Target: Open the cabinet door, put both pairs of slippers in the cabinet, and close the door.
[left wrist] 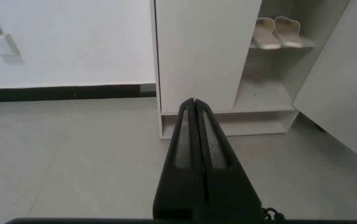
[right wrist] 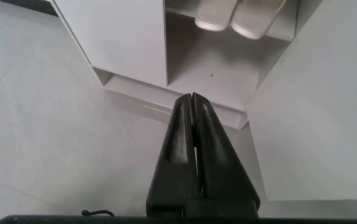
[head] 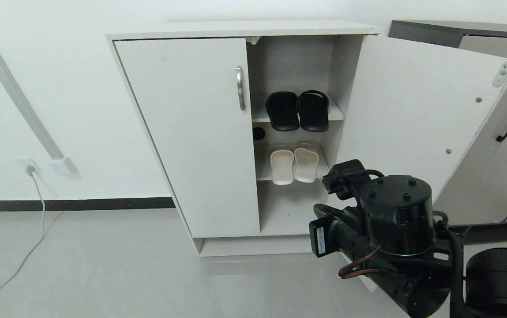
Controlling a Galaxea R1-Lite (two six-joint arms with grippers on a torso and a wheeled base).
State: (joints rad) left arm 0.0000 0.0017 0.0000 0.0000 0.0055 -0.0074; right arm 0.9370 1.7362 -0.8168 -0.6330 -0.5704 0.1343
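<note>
The white cabinet (head: pixel 182 132) stands against the wall with its right door (head: pixel 412 110) swung open and its left door shut. Black slippers (head: pixel 297 110) rest on the upper shelf. A white pair (head: pixel 294 164) sits on the shelf below, also seen in the left wrist view (left wrist: pixel 278 31) and the right wrist view (right wrist: pixel 237 12). My right arm is low in front of the open door, and my right gripper (right wrist: pixel 194 99) is shut and empty, near the cabinet's base. My left gripper (left wrist: pixel 194 102) is shut and empty, above the floor, back from the cabinet.
A grey cabinet (head: pixel 500 132) with dark handles stands right behind the open door. A wall socket with a cable (head: pixel 32 172) sits at the left. Bare grey floor tiles (head: pixel 103 274) spread before the cabinet.
</note>
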